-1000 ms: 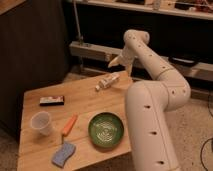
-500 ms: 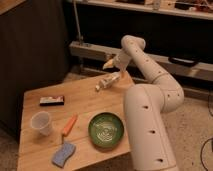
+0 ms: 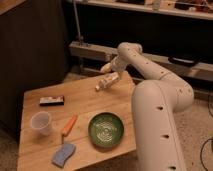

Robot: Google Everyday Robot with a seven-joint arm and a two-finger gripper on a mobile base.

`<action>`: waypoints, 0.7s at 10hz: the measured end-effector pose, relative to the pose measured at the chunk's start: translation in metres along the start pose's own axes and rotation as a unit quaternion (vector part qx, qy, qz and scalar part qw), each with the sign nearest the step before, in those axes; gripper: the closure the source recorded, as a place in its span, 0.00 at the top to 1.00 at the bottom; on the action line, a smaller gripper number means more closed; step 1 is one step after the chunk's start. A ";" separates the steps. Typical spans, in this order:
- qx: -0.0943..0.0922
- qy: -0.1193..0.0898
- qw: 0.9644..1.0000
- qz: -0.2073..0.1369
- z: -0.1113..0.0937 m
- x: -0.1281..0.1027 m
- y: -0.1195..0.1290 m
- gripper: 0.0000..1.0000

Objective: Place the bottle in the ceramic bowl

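Note:
The slim white bottle (image 3: pixel 107 82) lies on its side near the far edge of the wooden table (image 3: pixel 80 107). My gripper (image 3: pixel 108 70) hangs just above the bottle at the end of the white arm that reaches in from the right. I cannot tell whether it touches the bottle. The dark-green ceramic bowl (image 3: pixel 106 130) with a light swirl inside sits empty near the table's front right, well in front of the bottle.
A translucent cup (image 3: pixel 41 123) stands at the left. An orange stick (image 3: pixel 69 125) lies between the cup and the bowl. A blue sponge (image 3: pixel 63 155) lies at the front edge. A black-and-white flat packet (image 3: pixel 52 101) lies at the back left. My arm's white column (image 3: pixel 160 130) stands right of the table.
My gripper has moved left and a little down, from right of the bottle to just above it. The bottle and the other things have not moved.

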 end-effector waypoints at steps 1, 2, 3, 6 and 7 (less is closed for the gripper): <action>0.001 0.003 1.000 -0.003 0.003 -0.001 0.004 0.80; 0.010 0.008 1.000 -0.006 0.009 -0.001 0.002 0.80; 0.016 0.012 1.000 -0.007 0.013 -0.001 -0.001 0.80; 0.040 0.032 0.999 -0.007 0.037 0.002 -0.008 0.80; 0.046 0.036 0.998 -0.001 0.044 0.003 -0.016 0.80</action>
